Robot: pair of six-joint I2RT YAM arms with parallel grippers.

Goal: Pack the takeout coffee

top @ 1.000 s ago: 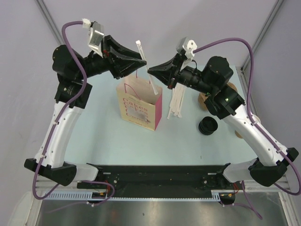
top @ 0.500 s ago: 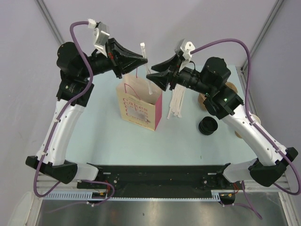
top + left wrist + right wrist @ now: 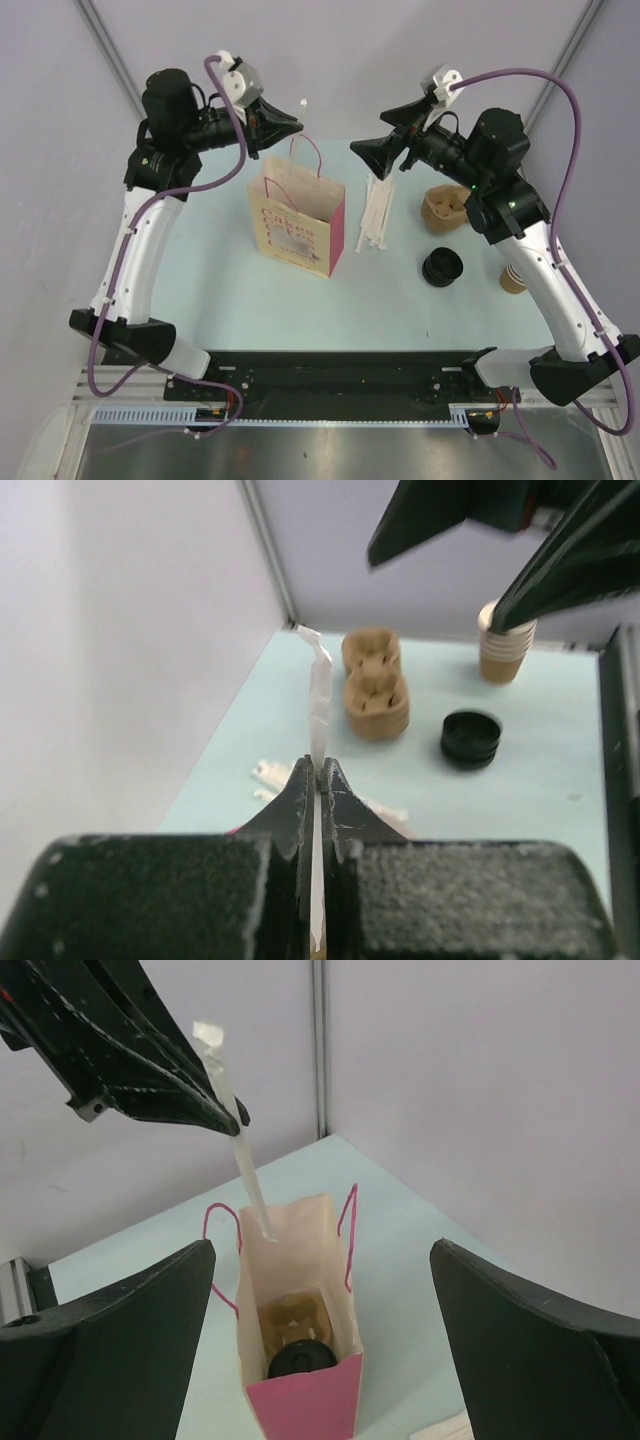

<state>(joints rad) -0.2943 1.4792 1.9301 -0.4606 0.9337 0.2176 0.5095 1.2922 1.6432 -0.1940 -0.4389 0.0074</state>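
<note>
Inside the paper bag [image 3: 300,1400], seen from the right wrist, the takeout coffee [image 3: 297,1361] sits at the bottom with its black lid up, tucked against a pulp cup carrier [image 3: 288,1322] that shares the bag. The bag stands upright and open-mouthed at mid-table, its pink cord handles raised.

To its right lie loose wrapped straws [image 3: 375,215]. Further right is a second pulp carrier [image 3: 447,207], with black lids [image 3: 441,267] nearer the arms and a stack of lidless cups [image 3: 512,278] by the right arm.

The left gripper [image 3: 318,770] is closed tight on a wrapped straw [image 3: 319,695], pinching it partway along so the paper sticks out past the fingertips. From the right wrist view the straw slants down toward the bag's back rim; whether its end reaches inside cannot be told. The left arm rises from its base, bends at the back left, and reaches rightward above the bag.

The right gripper [image 3: 368,138] is spread wide with nothing between its fingers, held high to the right of the bag and pointing at its mouth. The right arm mirrors the left.
</note>
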